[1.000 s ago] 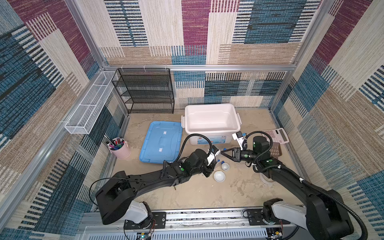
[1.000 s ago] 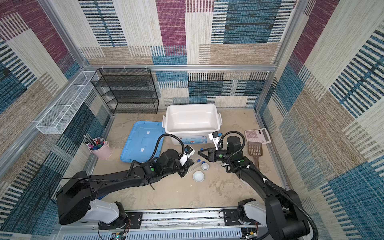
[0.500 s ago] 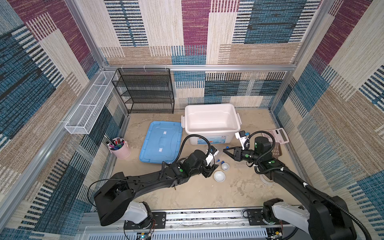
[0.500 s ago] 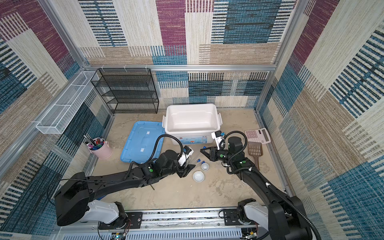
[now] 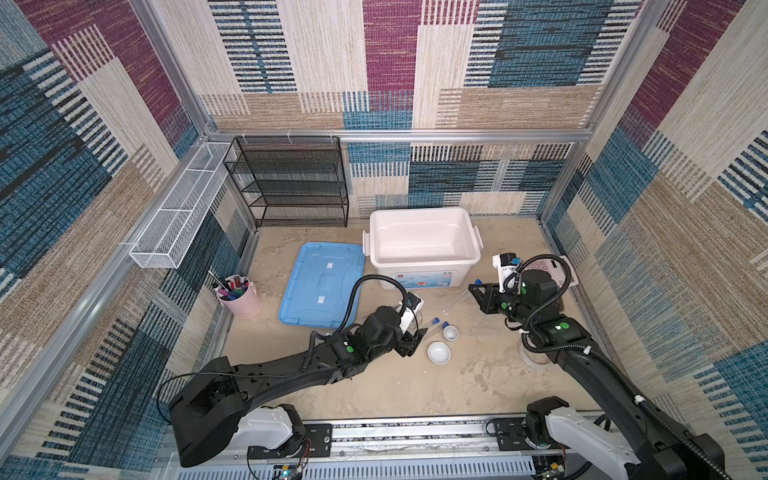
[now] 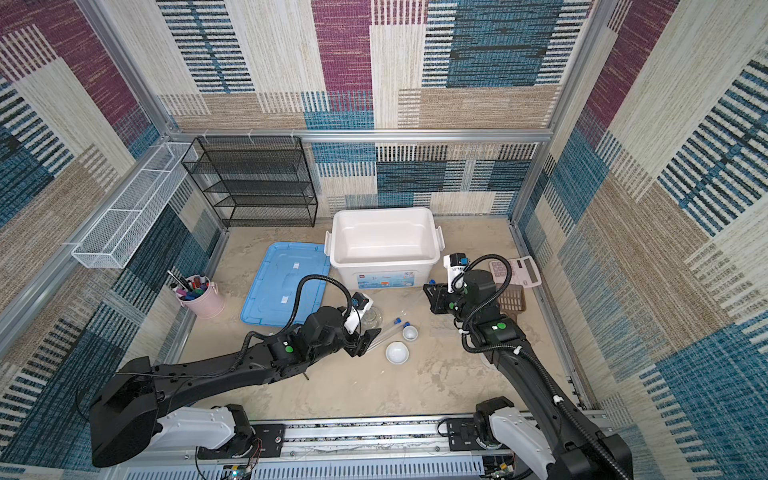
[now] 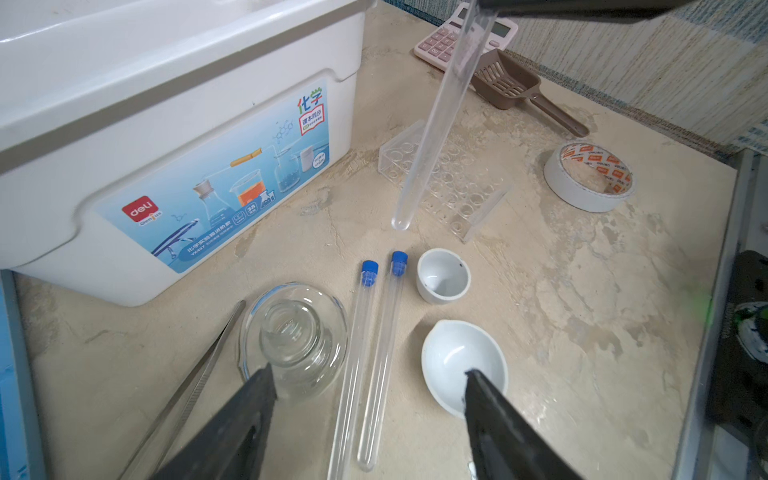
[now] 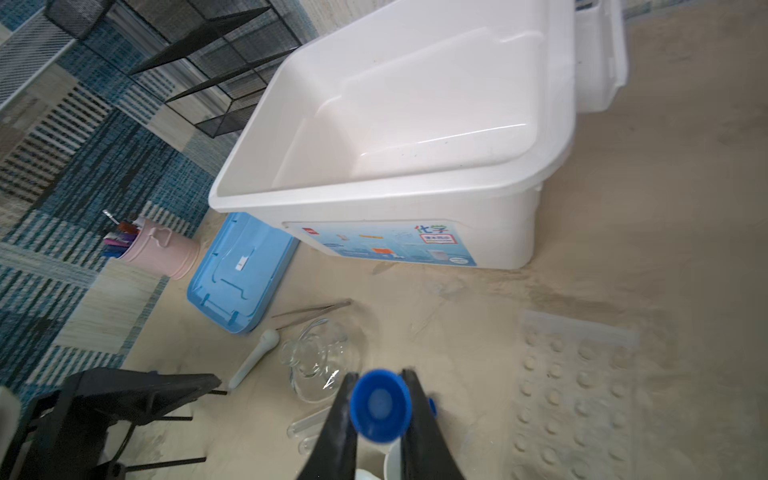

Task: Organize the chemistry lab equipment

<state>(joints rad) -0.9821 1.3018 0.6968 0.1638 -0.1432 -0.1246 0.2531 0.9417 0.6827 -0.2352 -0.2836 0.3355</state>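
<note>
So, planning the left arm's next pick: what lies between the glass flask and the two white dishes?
Two blue-capped test tubes lie flat, side by side, between the glass flask and the white dishes; the left wrist view shows it.

2 black arms (image 5: 282, 370), white base housings (image 5: 266, 428), green dot stickers (image 5: 350, 350), looping black corrugated cables (image 5: 352, 297)
</note>
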